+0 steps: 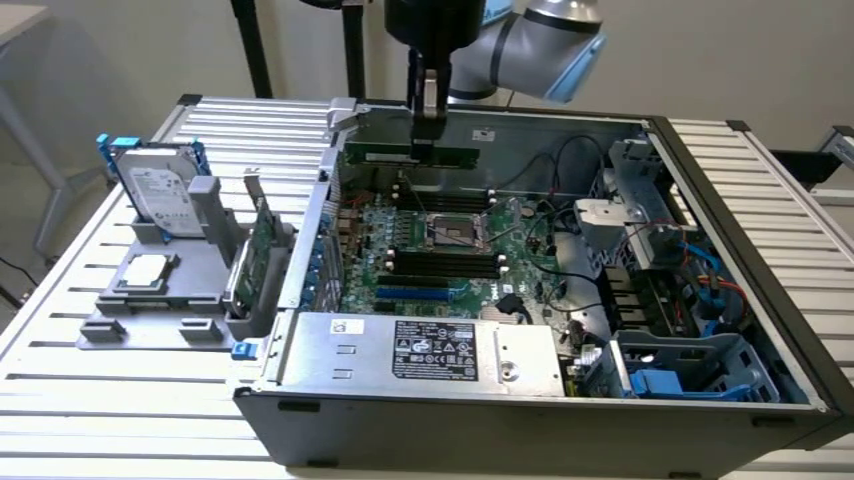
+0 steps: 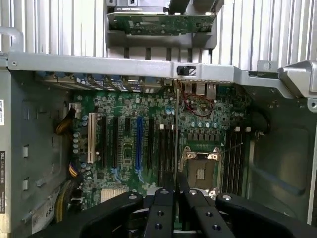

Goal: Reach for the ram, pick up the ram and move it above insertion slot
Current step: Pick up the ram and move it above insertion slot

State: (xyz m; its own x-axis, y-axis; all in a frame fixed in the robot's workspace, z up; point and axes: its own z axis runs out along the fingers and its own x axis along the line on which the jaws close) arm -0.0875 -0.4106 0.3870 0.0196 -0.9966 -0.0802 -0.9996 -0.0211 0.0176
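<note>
My gripper hangs over the far side of the open computer case, shut on the ram. The ram is a narrow green stick, held level and on edge above the motherboard. In the wrist view the ram shows edge-on as a thin line running out from between the black fingers. That line lies over the board between the row of black slots and the CPU socket. The same black slots sit on the near side of the socket in the exterior view.
At the exterior view's left a grey holder carries a silver hard drive, an upright green expansion card and a square chip. Inside the case are the power supply, cables and a drive cage.
</note>
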